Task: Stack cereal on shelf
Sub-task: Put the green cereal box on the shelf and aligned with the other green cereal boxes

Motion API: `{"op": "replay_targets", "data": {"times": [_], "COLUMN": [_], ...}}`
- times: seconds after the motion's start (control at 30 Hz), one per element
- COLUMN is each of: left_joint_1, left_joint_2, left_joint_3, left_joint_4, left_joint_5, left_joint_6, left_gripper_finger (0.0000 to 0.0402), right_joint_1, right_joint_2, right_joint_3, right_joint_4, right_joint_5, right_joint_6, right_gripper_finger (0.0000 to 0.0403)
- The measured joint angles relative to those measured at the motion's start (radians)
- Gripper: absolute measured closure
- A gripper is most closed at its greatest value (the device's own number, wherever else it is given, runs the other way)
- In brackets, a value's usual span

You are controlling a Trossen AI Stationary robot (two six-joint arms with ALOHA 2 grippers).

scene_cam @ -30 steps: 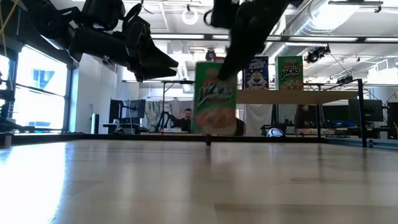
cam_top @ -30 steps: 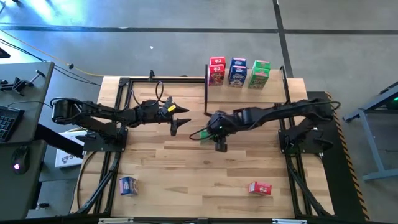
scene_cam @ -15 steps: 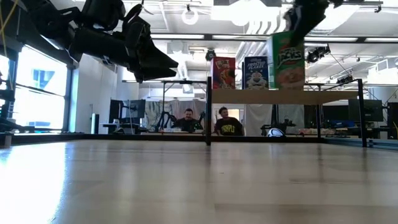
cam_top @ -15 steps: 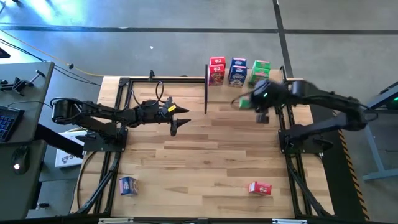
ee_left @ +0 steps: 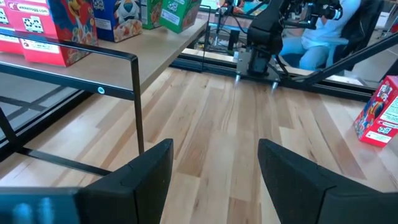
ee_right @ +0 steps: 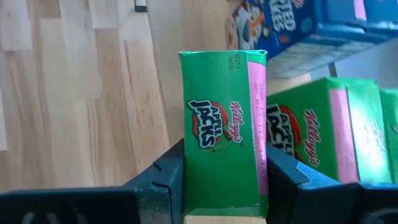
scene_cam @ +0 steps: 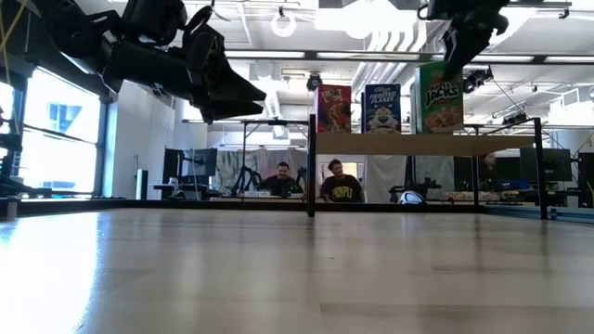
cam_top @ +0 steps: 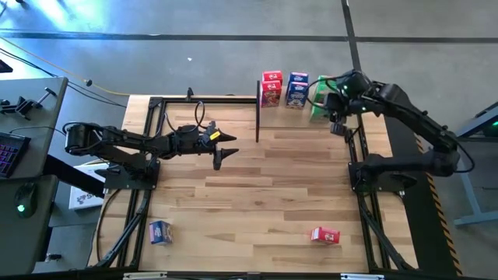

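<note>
Two loose boxes, blue [cam_top: 160, 231] and red [cam_top: 325, 235], lie on the near worktop [cam_top: 257, 202]. Left gripper [cam_top: 222, 153] waits mid-worktop, jaws wide. Far end: right gripper [cam_top: 330, 99] clamps a green box [ee_right: 224, 130] over the shelf [scene_cam: 422, 144] beside stacked greens [ee_right: 326, 134]; placing step, next needs lowering square, then release.

Bright green Apple Jacks box [ee_right: 222, 130], a pink stripe down its edge and a red-and-white logo, sits between the right gripper's [ee_right: 225, 177] black fingers. Matching green box [ee_right: 323, 134] alongside, same pink stripe. Blue Frosted Flakes box [scene_cam: 381, 108] shows white lettering; the red box [scene_cam: 334, 109] carries a colourful printed front. Pale-wood shelf [scene_cam: 390, 144] on black posts, light plank tabletop [cam_top: 264, 202], dark left gripper [cam_top: 220, 150].
</note>
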Motion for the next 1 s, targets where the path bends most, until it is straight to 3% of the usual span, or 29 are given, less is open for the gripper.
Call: {"op": "replay_targets", "data": {"times": [0.2,0.57,1.0], "left_joint_1": [0.000,0.000,0.000], "left_joint_2": [0.000,0.000,0.000], "left_joint_3": [0.000,0.000,0.000], "left_joint_4": [-0.002,-0.002,-0.002], "left_joint_5": [0.000,0.000,0.004], "left_joint_6": [0.000,0.000,-0.008], "left_gripper_finger": [0.0174,0.0174,0.0174], "right_joint_1": [-0.043,-0.044,-0.040], "right_joint_2": [0.012,0.021,-0.036], "right_joint_3": [0.000,0.000,0.000], "right_joint_4": [-0.001,0.017,0.090], "right_joint_5": [0.008,0.080,0.161], "right_joint_6": [0.004,-0.002,-0.021], "right_gripper_finger": [0.0264,0.0189,0.0183]}}
